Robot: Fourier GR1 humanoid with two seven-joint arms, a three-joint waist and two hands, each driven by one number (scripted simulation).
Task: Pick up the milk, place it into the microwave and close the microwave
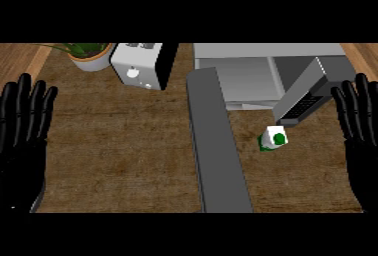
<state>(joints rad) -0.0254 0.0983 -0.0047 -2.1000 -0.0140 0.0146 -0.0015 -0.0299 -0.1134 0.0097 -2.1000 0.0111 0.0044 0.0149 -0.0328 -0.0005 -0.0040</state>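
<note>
A small white milk carton [274, 138] with a green round mark stands on the brown counter, just in front of the microwave's right side. The grey microwave [244, 82] sits at the back with its cavity showing; its door [218, 150] is swung wide open and stretches toward me across the counter's middle. My right hand [357, 112] rests open at the right edge, fingers up, to the right of the carton and apart from it. My left hand [23, 120] rests open at the left edge, far from the milk.
A white toaster [140, 65] stands at the back, left of the microwave. A potted plant [87, 54] is in the back left corner. The microwave's dark control panel [303, 102] juts out above the carton.
</note>
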